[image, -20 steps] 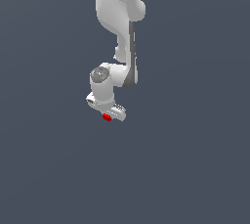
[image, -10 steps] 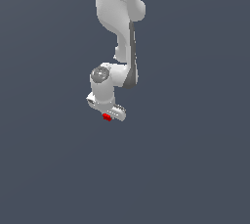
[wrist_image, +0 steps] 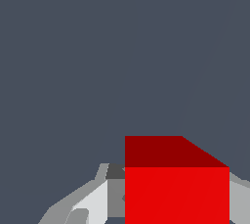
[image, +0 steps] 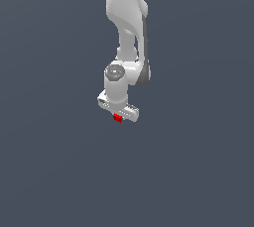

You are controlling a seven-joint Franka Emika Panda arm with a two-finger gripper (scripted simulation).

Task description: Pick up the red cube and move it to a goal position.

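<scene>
Only partly visible, red cube [image: 117, 118] under pincer [image: 118, 116].

light: even, dim; shadows: none; glare: none; render: coarse, pixelated

The red cube [wrist_image: 177, 189] runs off the wrist view's edge; the tool's [image: 118, 117] fingers (exterior view) are hidden.
</scene>
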